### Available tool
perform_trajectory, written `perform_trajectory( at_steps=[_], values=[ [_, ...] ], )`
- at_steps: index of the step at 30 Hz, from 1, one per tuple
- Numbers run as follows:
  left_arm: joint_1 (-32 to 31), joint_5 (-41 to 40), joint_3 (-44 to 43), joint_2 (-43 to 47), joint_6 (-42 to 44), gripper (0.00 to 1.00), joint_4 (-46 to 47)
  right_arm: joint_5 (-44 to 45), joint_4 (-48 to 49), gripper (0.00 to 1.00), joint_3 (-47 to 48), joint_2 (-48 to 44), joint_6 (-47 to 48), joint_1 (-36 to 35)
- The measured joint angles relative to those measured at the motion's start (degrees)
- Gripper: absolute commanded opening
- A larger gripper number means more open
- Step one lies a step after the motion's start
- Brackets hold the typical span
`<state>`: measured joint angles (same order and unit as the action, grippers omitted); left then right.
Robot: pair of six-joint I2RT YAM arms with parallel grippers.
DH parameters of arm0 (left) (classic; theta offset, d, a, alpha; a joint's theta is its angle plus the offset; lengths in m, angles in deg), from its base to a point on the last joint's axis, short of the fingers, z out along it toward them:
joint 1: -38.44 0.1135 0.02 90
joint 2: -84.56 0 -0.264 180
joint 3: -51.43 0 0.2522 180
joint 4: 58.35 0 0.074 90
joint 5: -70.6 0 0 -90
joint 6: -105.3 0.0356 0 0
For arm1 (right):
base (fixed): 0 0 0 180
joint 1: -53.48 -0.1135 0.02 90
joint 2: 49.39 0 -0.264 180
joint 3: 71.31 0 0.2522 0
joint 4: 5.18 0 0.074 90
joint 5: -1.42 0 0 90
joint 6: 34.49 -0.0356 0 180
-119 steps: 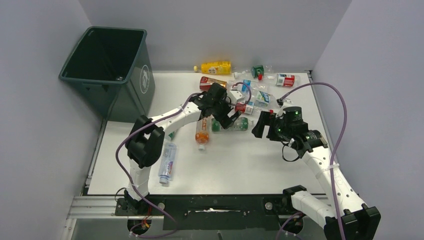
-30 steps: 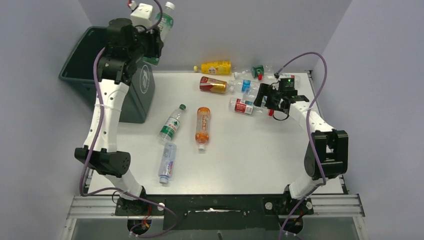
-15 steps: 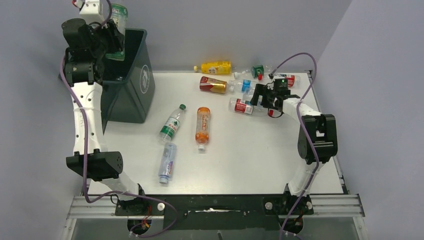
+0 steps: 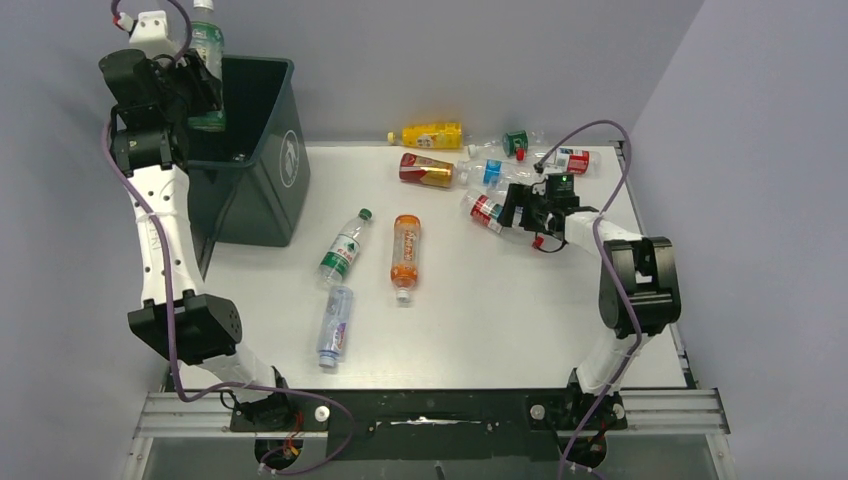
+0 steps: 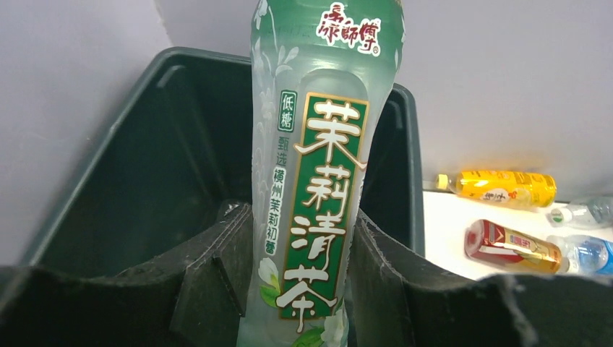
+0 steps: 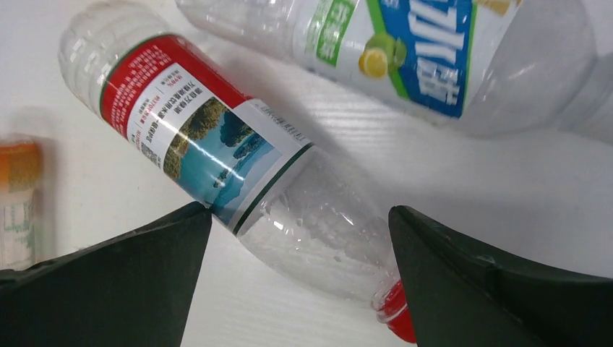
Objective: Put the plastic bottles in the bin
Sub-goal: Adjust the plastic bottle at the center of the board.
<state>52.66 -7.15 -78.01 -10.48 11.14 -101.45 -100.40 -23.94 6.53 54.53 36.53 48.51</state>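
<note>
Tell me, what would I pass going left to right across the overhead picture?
Bin, where the left gripper holds a green tea bottle → green-capped bottle → orange bottle → right gripper.

The left arm (image 4: 162, 235) and the right arm (image 4: 640, 290) are showing the same build, wearing white shells along their long links and chunky black housings at the joints. A purple cable (image 4: 598, 123) is trailing loosely beside each one. A small white box (image 4: 152, 25) is sitting on the left wrist, and a green light (image 4: 563, 181) is glowing on the right wrist. The fingers (image 5: 209, 289) are looking matte black and wedge-shaped, with rough, slightly chipped edges.
</note>
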Motion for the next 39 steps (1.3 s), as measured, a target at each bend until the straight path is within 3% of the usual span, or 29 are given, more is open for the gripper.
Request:
perform_trajectory(
  at_steps=[8,15,20,28,39],
  values=[
    [1.92,1.60,-0.20,-2.29,-1.86,0.48,2.05,1.27,0.24,0.98,-9.05,-8.41,0.11,-3.15],
    [1.86,2.19,0.81,-3.45,-3.37,0.58,2.62,5.29,0.00,0.98,-10.10,-9.68,0.24,-7.69],
    [1.86,2.49,2.21,-3.50,-4.48,0.80,2.64,7.43,-0.98,0.99,-10.10,-9.66,0.44,-9.81],
    [1.86,2.80,3.37,-3.50,-6.60,0.83,2.80,9.92,-2.99,0.98,-10.10,-9.53,0.63,-10.54],
    [-0.48,2.80,5.73,1.57,-10.78,0.84,0.68,10.82,-3.43,0.73,-12.52,-9.51,0.59,-12.11]
  ],
)
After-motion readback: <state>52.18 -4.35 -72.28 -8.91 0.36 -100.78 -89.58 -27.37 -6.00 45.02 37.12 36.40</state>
